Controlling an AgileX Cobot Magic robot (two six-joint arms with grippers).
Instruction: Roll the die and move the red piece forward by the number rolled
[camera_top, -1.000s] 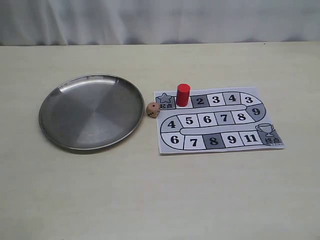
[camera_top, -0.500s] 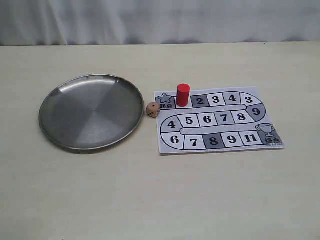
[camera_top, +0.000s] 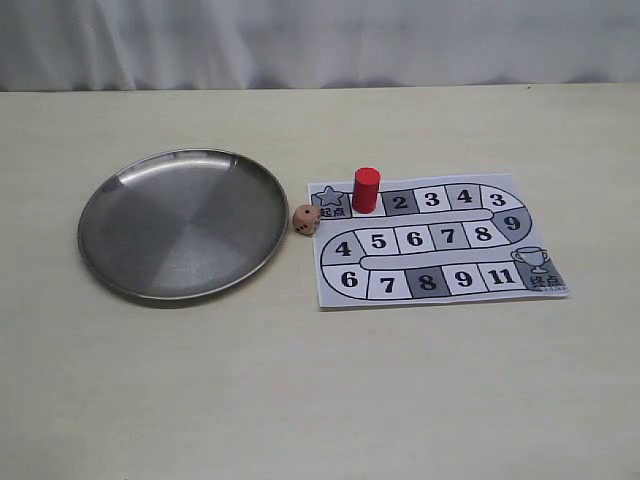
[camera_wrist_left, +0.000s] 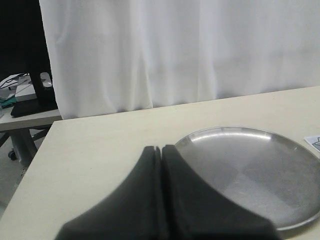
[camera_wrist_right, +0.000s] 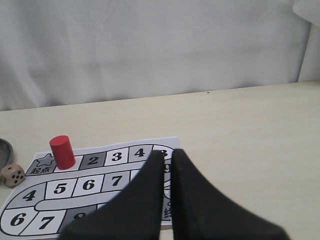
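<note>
The tan die (camera_top: 306, 220) lies on the table between the steel plate (camera_top: 183, 223) and the left edge of the paper board (camera_top: 440, 240). On the board, the red piece (camera_top: 366, 190) stands upright between the star square and square 2. Neither gripper shows in the exterior view. In the right wrist view the die (camera_wrist_right: 12, 174) and red piece (camera_wrist_right: 62, 152) sit far from my right gripper (camera_wrist_right: 167, 151), which hovers in front of the board, its fingers shut on nothing. My left gripper (camera_wrist_left: 160, 147) is shut and empty beside the plate (camera_wrist_left: 250, 165).
A white curtain hangs behind the table's far edge. The numbered track on the board winds from the star to a trophy square (camera_top: 535, 262). Past the table's side edge in the left wrist view stands a lower table with clutter (camera_wrist_left: 25, 95).
</note>
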